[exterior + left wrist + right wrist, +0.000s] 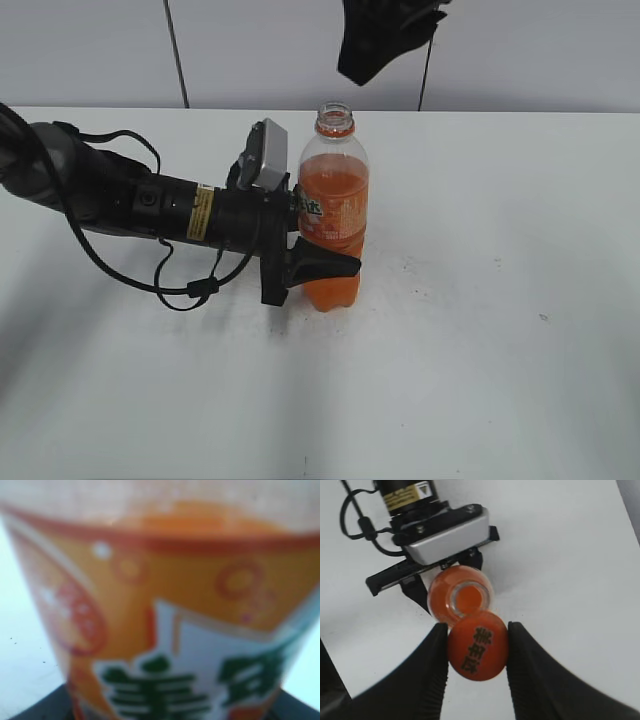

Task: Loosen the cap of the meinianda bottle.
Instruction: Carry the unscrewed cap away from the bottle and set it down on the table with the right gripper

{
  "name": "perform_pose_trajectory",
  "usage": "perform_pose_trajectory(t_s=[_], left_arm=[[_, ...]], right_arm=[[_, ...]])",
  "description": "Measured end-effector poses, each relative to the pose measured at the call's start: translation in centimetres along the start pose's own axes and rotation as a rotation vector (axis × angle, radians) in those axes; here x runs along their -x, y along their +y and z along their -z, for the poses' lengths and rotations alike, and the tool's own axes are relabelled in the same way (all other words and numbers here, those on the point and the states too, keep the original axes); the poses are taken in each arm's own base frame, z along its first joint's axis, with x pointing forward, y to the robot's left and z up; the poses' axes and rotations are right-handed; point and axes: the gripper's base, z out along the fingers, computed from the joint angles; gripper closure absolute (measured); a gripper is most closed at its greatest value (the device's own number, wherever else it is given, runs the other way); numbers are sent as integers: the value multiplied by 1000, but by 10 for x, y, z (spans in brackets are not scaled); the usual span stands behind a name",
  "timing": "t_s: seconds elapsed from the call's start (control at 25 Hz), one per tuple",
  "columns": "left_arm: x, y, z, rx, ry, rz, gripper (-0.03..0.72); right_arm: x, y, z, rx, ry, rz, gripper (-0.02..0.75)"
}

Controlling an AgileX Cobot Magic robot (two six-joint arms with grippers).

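The meinianda bottle (333, 215) stands upright near the middle of the white bench (480, 330), a tall clear plastic bottle roughly two-thirds full of orange drink, with clear empty plastic above the liquid. An orange label with a white-and-green logo wraps its middle, and an orange ring circles the neck. Its mouth is open: from the right wrist view the round opening shows orange liquid far below the rim.

The left pincer (318, 262) grips the bottle from the left side at label height, its black fingers closed against the body, one finger reaching around the front. The left wrist view is filled with the blurred label, orange with white patches and green characters.

The cap (478, 645) is off the bottle. It is a small round orange screw cap with dark characters printed on its top, and it sits clamped between the two black fingers of the right pincer (477, 647), held above and just beside the open mouth. In the exterior view the right pincer is a dark shape at the top edge, above the bottle.
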Motion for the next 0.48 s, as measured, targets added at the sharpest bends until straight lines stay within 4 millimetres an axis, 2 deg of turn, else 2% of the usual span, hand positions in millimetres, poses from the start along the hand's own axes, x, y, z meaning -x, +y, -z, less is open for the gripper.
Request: perform_pose_trajectory(t_s=[0.16,0.28,0.48], left_arm=[[0,0,0,1,1,0,294],[0,0,0,1,1,0,294],[0,0,0,1,1,0,294]], right_arm=[[-13,-16,5,-103,53,-275,467],[-38,-35,3,-145,97,-466,467],[-116,-64,-5,-198,173,-770,467]])
